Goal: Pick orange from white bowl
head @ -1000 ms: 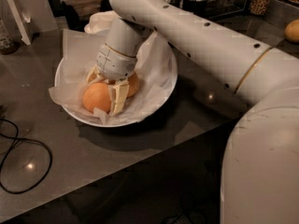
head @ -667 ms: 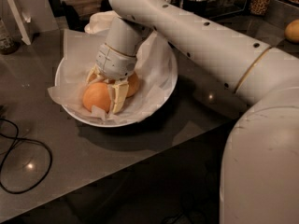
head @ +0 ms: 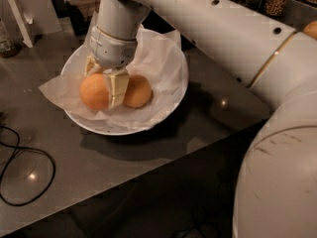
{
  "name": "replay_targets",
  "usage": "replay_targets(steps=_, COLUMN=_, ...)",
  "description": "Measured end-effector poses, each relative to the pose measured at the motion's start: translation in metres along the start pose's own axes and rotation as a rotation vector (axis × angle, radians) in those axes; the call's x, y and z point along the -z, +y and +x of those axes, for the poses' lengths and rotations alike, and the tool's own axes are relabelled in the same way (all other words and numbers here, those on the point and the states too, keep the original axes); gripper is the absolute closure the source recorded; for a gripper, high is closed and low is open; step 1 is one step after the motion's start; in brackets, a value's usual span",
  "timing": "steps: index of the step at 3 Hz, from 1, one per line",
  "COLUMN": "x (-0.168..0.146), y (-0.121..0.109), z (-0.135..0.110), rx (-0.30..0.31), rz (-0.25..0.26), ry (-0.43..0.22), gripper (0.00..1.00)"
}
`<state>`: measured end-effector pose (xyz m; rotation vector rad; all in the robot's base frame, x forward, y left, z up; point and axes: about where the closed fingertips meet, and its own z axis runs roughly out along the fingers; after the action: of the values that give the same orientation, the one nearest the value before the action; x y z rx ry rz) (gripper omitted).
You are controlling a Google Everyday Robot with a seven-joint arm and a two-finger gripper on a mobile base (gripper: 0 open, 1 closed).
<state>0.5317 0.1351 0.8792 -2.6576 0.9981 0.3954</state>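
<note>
The wide white bowl (head: 99,128), lined with crinkled white paper (head: 158,63), sits on the grey table. Two oranges lie in it side by side. My gripper (head: 102,86) reaches down into the bowl from above, with its cream fingers (head: 117,86) on either side of the left orange (head: 93,92). One finger stands between the two oranges and the other is at the left orange's upper left. The fingers are closed against this orange, which is low in the bowl. The right orange (head: 139,91) lies just beside the inner finger.
My large white arm (head: 223,29) crosses the upper right and fills the right side. A black cable (head: 29,175) loops on the table at the left. A white stand (head: 20,16) and a bottle (head: 5,38) are at the far left. Another orange (head: 311,29) shows at the right edge.
The wrist now stands more upright over the bowl. The gripped orange sits slightly higher and further from the second orange than before.
</note>
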Motion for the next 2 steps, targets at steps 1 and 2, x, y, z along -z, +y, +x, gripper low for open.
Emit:
replay_targets(steps=1, x=0.026, y=0.002, z=-0.010, rx=-0.061, rz=0.040, ry=0.086, gripper=1.00)
replay_targets(steps=2, x=0.041, y=0.015, z=-0.006, rx=-0.174, rz=0.044, ry=0.126, gripper=1.00)
